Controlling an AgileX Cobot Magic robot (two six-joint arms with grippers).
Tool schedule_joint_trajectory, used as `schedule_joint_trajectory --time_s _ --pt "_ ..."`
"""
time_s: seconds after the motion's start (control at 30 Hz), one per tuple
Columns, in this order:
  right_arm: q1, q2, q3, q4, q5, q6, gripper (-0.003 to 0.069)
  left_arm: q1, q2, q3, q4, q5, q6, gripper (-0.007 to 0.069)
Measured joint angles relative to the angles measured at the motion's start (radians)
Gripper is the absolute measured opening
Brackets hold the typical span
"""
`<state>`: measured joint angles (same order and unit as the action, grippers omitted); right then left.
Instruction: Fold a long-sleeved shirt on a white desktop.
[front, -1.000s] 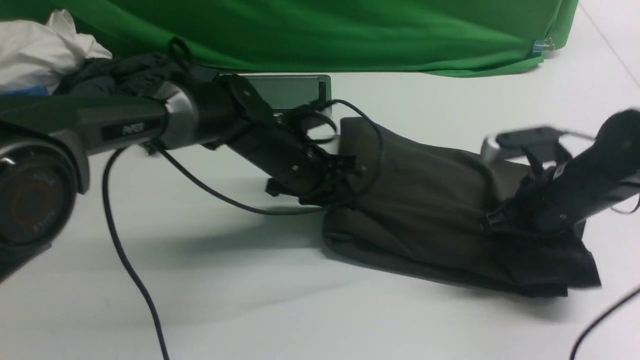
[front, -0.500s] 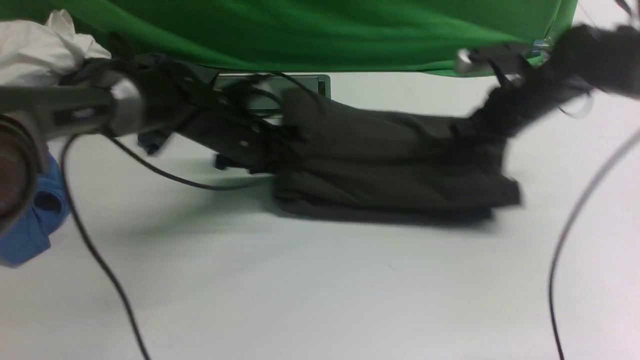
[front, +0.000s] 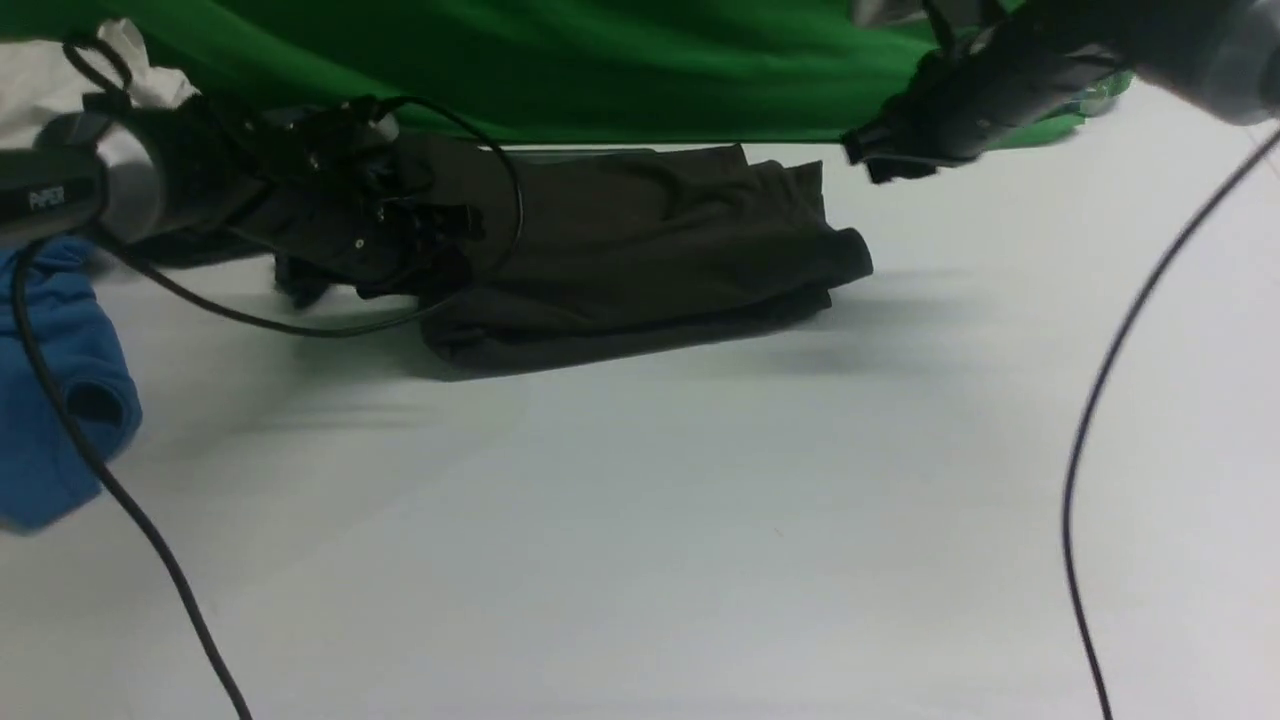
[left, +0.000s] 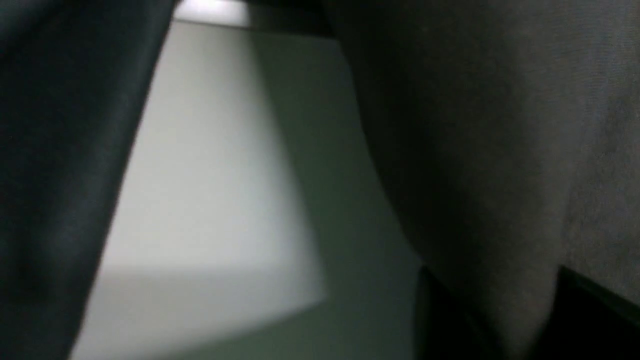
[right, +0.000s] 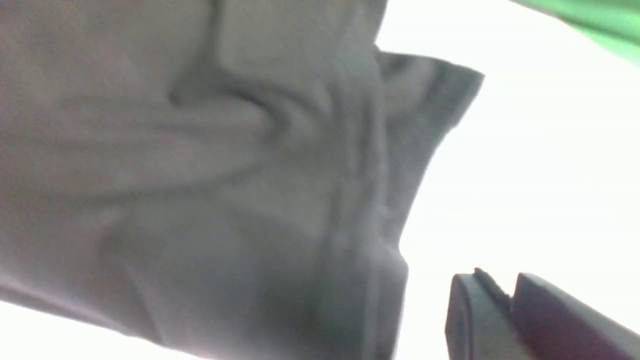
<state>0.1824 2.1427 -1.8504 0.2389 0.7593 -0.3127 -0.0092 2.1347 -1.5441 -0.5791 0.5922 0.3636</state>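
The long-sleeved shirt (front: 640, 250) lies folded into a dark, thick bundle on the white desktop (front: 640, 520), close under the green backdrop. My left gripper (front: 450, 235) is at the bundle's left end. In the left wrist view its two dark fingers (left: 450, 320) stand apart with shirt cloth (left: 500, 175) between them. My right gripper (front: 865, 165) hangs in the air up and to the right of the shirt, clear of it. In the right wrist view the right gripper (right: 510, 285) has its fingers almost together with nothing in them, and the shirt's end (right: 250, 175) lies beside them.
A blue garment (front: 50, 380) lies at the left edge, with white cloth (front: 60, 70) behind it. The green backdrop (front: 600, 60) closes off the back. Black cables (front: 1100, 400) hang across the right and left foreground.
Both arms carried the shirt back and to the left, toward the backdrop. The right gripper let go of the shirt's right end and rose away. The left fingers have spread.
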Motion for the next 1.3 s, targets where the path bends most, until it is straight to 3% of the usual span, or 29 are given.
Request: schedule_joint_trajectory --time_s 0.03,0.1,0.13,0.23,0.37,0.5,0.63,0.83,1.03,1.17,1.3 --pt "-0.002 -0.005 0.008 0.000 0.000 -0.004 0.0101 0.000 0.000 -0.003 0.006 0.006 -0.005 0.0304" --pt "-0.015 -0.067 0.099 0.024 -0.084 -0.097 0.0101 0.001 0.000 -0.036 0.076 0.095 -0.056 0.0422" --pt "-0.014 -0.106 0.156 0.080 -0.123 -0.225 0.0101 0.001 -0.003 -0.059 0.118 0.159 -0.093 0.0496" --pt "0.003 -0.110 0.172 0.120 -0.123 -0.268 0.0105 0.000 -0.022 -0.083 0.184 0.262 -0.149 0.0588" --pt "0.039 -0.050 0.174 0.132 -0.140 -0.231 0.0117 0.000 -0.089 -0.091 0.309 0.342 -0.233 0.0657" --pt "0.058 0.037 0.163 0.133 -0.172 -0.208 0.0136 0.001 -0.207 -0.094 0.465 0.406 -0.304 0.0666" --pt "0.080 0.095 0.143 0.133 -0.187 -0.195 0.0144 0.001 -0.312 -0.076 0.519 0.421 -0.328 0.0666" --pt "0.131 0.112 0.135 0.132 -0.091 -0.191 0.0147 0.001 -0.463 0.020 0.530 0.415 -0.349 0.0666" --pt "0.170 0.054 0.171 0.098 -0.004 -0.100 0.0152 0.001 -0.614 0.192 0.532 0.370 -0.364 0.0663" --pt "0.166 -0.067 0.209 -0.049 0.029 0.028 0.0157 0.001 -0.721 0.336 0.517 0.327 -0.373 0.0650" --pt "0.157 -0.215 0.233 -0.144 0.062 0.132 0.0164 0.001 -0.790 0.428 0.406 0.282 -0.322 0.0624"
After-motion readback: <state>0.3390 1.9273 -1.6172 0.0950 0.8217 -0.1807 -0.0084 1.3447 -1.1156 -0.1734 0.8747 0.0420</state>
